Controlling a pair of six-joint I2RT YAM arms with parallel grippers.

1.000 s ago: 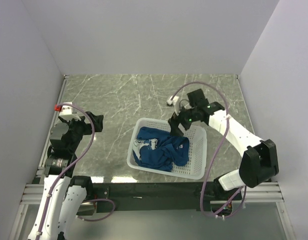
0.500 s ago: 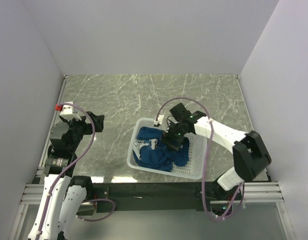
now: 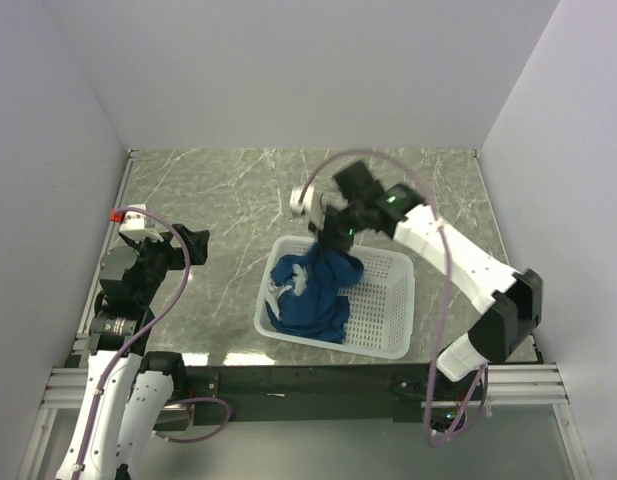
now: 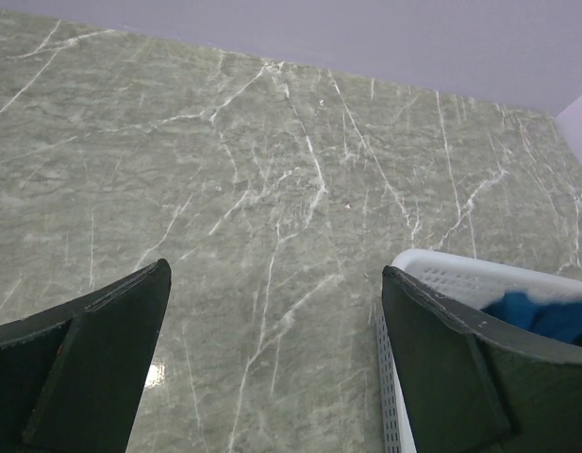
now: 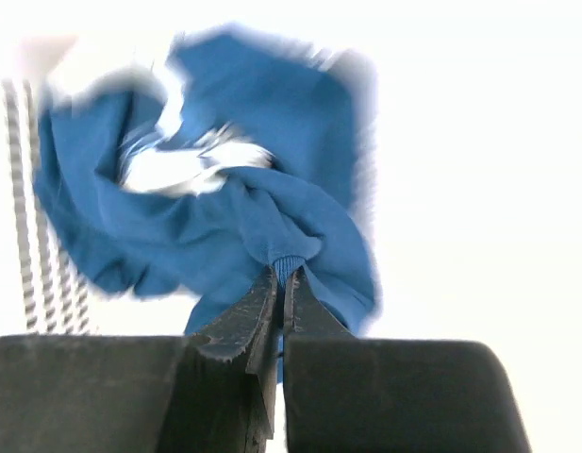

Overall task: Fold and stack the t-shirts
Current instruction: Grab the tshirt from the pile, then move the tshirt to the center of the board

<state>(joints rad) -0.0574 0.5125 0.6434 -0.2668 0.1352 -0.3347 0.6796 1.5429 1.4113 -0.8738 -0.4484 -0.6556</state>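
A crumpled navy-blue t-shirt (image 3: 318, 290) lies bunched in the white mesh basket (image 3: 386, 318), its upper part drawn up toward the basket's far rim. My right gripper (image 3: 333, 238) is shut on a ribbed fold of that t-shirt (image 5: 272, 226), and the cloth hangs below the jaws. A pale patch shows in the bunched fabric. My left gripper (image 4: 272, 274) hangs open over bare table at the left, apart from the basket (image 4: 479, 278); a bit of blue cloth (image 4: 545, 316) shows past its right finger.
The green marble table (image 3: 228, 190) is walled on three sides by pale panels. A white block with a red tab (image 3: 128, 217) sits at the left edge by the left arm. The right arm's cable loops above the basket.
My right gripper dropped into the basket, closed on the t-shirt, then rose toward the basket's far-left side, pulling the cloth up. The left arm has stayed still.
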